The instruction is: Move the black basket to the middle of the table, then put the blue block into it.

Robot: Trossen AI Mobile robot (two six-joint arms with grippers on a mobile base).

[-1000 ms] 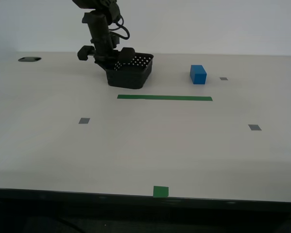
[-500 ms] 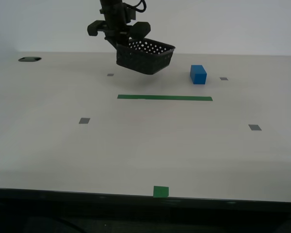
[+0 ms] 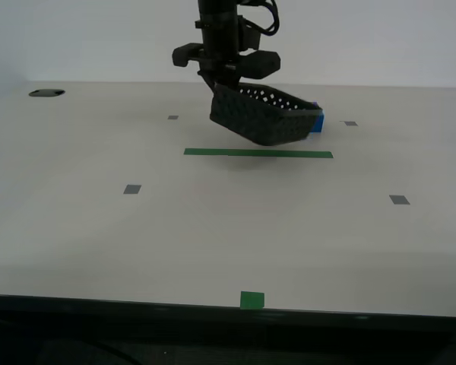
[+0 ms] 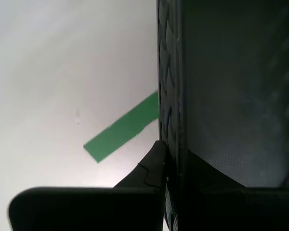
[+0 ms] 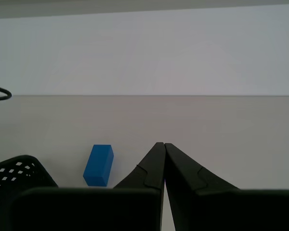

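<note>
In the exterior view the black basket [image 3: 266, 118] hangs tilted above the table [image 3: 213, 236], over the green tape strip [image 3: 258, 153]. My second gripper [image 3: 222, 82] is shut on its rim from above. The second wrist view shows the basket wall [image 4: 231, 96] pinched at that gripper [image 4: 171, 154], with the strip [image 4: 123, 129] below. Only a sliver of the blue block [image 3: 318, 123] shows behind the basket. My first gripper [image 5: 161, 144] is shut on nothing; its view shows the block [image 5: 98, 165] lying on the table and a corner of the basket [image 5: 14, 175]. That gripper is outside the exterior view.
A green tape square [image 3: 251, 299] sits at the table's near edge. Small grey marks [image 3: 132, 188] [image 3: 399, 200] lie on either side of the exterior view. A dark oval opening [image 3: 45, 93] is at the far end on the exterior view's left.
The second arm lifted the basket off the table and carried it toward the exterior view's right; it now hangs tilted over the green strip and covers most of the blue block.
</note>
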